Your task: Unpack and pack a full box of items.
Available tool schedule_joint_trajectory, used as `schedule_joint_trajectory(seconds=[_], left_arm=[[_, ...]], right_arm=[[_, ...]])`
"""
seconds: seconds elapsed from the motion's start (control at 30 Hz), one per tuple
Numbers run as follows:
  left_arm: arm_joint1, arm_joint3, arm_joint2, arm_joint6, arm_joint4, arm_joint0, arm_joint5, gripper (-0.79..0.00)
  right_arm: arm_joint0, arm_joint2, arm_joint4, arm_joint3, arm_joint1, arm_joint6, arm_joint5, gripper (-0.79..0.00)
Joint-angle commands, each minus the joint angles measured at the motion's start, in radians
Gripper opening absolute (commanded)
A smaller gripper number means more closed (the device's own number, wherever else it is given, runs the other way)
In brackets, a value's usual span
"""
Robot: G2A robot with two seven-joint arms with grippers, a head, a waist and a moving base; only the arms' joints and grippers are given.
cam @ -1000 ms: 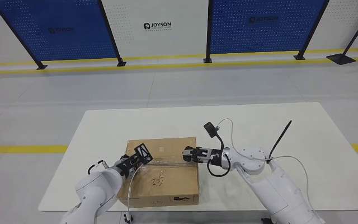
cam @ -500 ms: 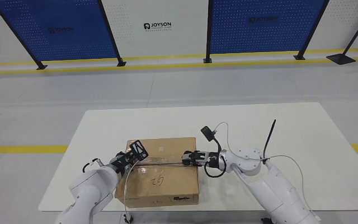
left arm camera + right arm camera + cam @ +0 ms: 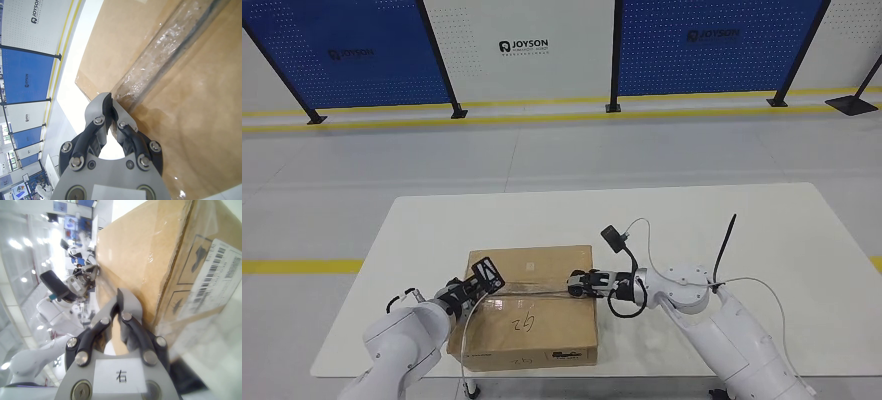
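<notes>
At the tips of the left gripper point(image 3: 110, 98): clamped together on what looks like the loose end of the clear tape point(image 3: 157, 56), right at the near edge of the cardboard box point(image 3: 189, 113). Sits about where it was a second ago, still at that edge. Just ahead of the tips, tents the tape up off the centre seam in a wrinkled ridge.

Across the lid, at the far end of the same seam, meets the right gripper point(image 3: 118, 294), fingers pressed shut; cannot tell whether any tape lies between them. Rests on the seam line now, shifted sideways from a second ago and unchanged over the last half second. Just beyond that gripper, down the box's end wall, shows a barcode label point(image 3: 213, 275).

Leaves the box closed and flat on the white table point(image 3: 802, 250), between both arms. Reads as the very start of the peel, with flaps unopened and nothing unpacked.
</notes>
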Motion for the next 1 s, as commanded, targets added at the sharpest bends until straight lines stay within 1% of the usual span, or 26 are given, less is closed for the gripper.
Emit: schedule_joint_trajectory(seconds=[0.0, 0.23, 0.5, 0.97], left_arm=[[0.0, 0.002, 0.0, 0.001, 0.002, 0.003, 0.001, -0.785], [0.0, 0.003, 0.001, 0.002, 0.003, 0.005, 0.002, -0.785], [0.0, 0.007, 0.003, 0.008, -0.002, 0.003, 0.004, -0.785], [0.0, 0.01, 0.003, 0.004, 0.0, -0.009, 0.002, -0.785]], right_arm=[[-0.001, 0.0, -0.003, -0.001, 0.0, 0.002, 0.0, -0.785], [0.0, 0.004, -0.009, -0.003, 0.001, 0.011, 0.004, -0.785], [-0.002, 0.006, -0.005, -0.049, 0.002, 0.031, -0.007, -0.785], [-0.003, -0.009, -0.023, -0.016, 0.0, 0.044, 0.006, -0.785]])
